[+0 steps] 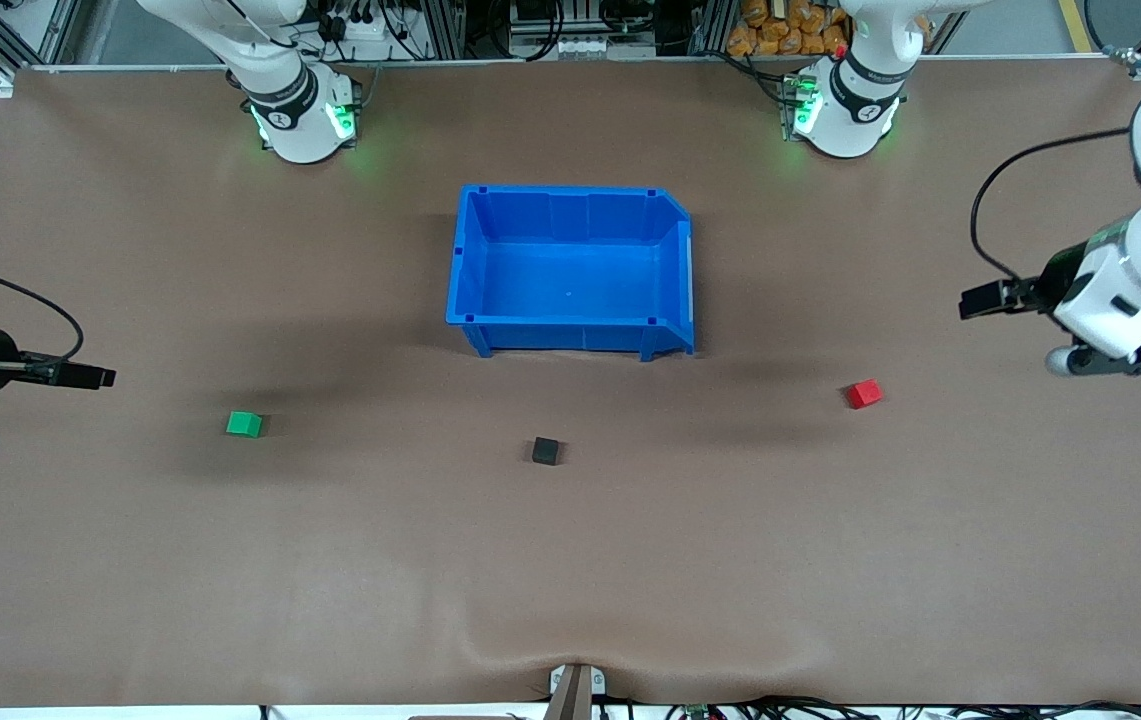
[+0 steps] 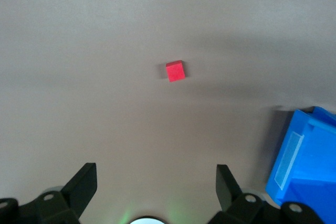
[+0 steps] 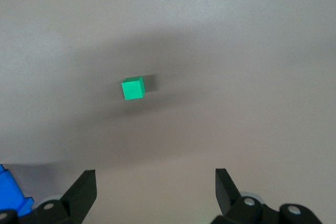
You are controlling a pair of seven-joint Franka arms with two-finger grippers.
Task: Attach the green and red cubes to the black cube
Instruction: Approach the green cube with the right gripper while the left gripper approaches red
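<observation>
The black cube [image 1: 546, 450] sits on the brown table, nearer the front camera than the blue bin. The green cube [image 1: 244, 424] lies toward the right arm's end and also shows in the right wrist view [image 3: 133, 88]. The red cube [image 1: 864, 393] lies toward the left arm's end and also shows in the left wrist view [image 2: 175, 71]. My left gripper [image 1: 975, 302] hangs open and empty over the table near its end, apart from the red cube [image 2: 156, 174]. My right gripper [image 1: 95, 377] [image 3: 155, 179] hangs open and empty over the table's other end, apart from the green cube.
An empty blue bin [image 1: 570, 200] stands mid-table between the arm bases and the cubes; a corner of it shows in the left wrist view [image 2: 304, 156]. Bare brown table surrounds all three cubes.
</observation>
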